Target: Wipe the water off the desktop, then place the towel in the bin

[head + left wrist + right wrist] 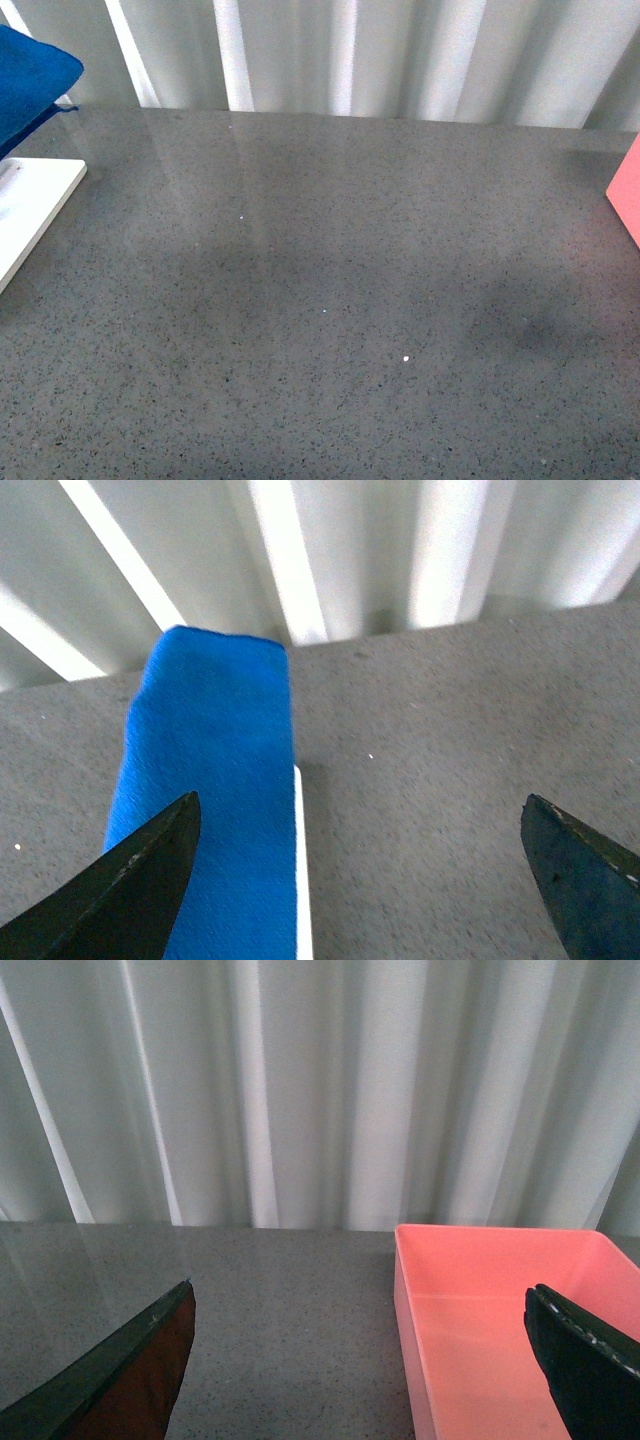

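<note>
Towel [30, 80] (mostly cropped) far left of desktop [330, 300].

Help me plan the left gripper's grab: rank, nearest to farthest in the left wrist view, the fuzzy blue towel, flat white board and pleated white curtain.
1-2. Fuzzy blue towel and flat white board, beside the left gripper: too close to call.
3. Pleated white curtain, at the back: farthest.

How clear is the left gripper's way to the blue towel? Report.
Likely yes: the left gripper is open, the blue towel lies close in front of it, and nothing stands between them.
</note>
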{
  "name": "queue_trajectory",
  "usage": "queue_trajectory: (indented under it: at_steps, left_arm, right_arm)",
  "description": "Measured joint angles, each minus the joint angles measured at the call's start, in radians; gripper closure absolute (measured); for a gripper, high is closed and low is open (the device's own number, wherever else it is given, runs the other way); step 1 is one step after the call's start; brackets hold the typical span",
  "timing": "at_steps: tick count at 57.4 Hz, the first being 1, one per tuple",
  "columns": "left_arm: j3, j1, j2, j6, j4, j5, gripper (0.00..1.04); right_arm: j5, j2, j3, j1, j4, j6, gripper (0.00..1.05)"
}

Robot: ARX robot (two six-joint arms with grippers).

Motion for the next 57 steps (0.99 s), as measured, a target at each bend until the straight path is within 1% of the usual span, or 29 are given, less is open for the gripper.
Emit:
queue_trajectory:
  at_steps: [14,19,29,36,45,57]
  left_arm:
    - [0.161,0.045,0.213,0.044,0.025,-0.051,0.07]
    - [0.226,0.052,0.285,0.069,-0.012,-0.068,0.07]
    - [0.339,0.066,0.388,0.08,-0.089,-0.069,0.07]
    - [0.378,0.073,0.422,0.091,-0.088,-0.093,0.07]
    - [0.408,0.087,0.461,0.09,-0.048,-0.121,0.07]
    - [0.424,0.094,0.497,0.105,-0.06,-0.144,0.07]
  right_arm:
    - [0.0,0.0,0.0,0.0,0.0,0.0,0.07]
    - [0.0,0.0,0.0,0.0,0.0,0.0,0.07]
    - [0.0,0.0,0.0,0.0,0.0,0.0,0.07]
    - [0.0,0.0,0.0,0.0,0.0,0.0,0.07]
    - [0.0,0.0,0.0,0.0,0.0,0.0,0.07]
    - [0.0,0.0,0.0,0.0,0.0,0.0,0.07]
